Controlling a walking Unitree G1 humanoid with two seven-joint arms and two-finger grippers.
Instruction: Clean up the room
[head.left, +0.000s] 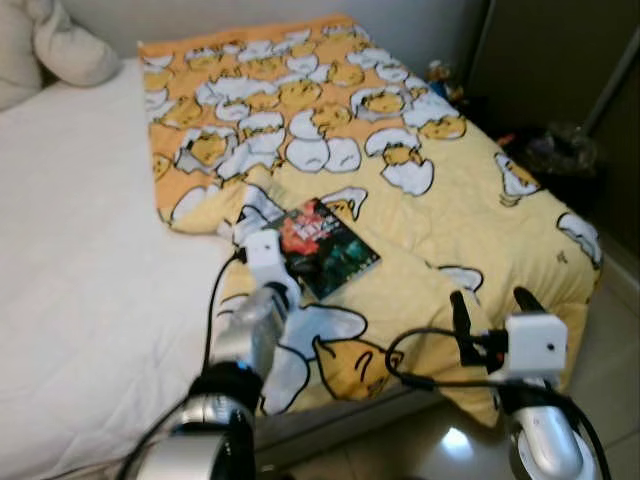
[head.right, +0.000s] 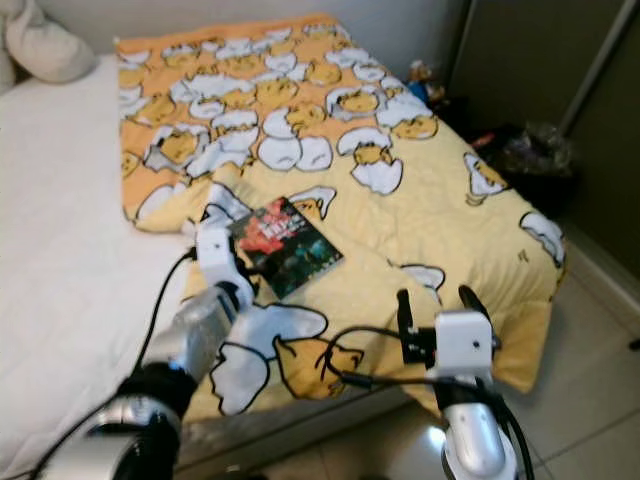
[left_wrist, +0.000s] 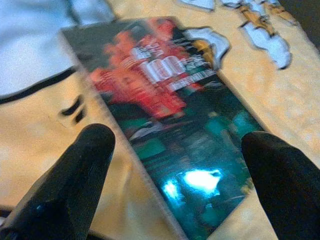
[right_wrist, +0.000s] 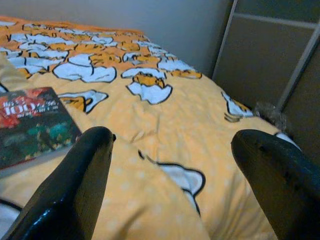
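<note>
A glossy book with a red and green cover lies flat on the yellow duvet printed with egg characters. My left gripper is open, low over the book's near end, one finger on each side of the cover. My right gripper is open and holds nothing. It hangs over the duvet's corner at the foot of the bed, to the right of the book.
The duvet covers the right half of the bed and a bare white sheet the left half. A pillow lies at the head. Dark bags sit on the floor by a dark wardrobe.
</note>
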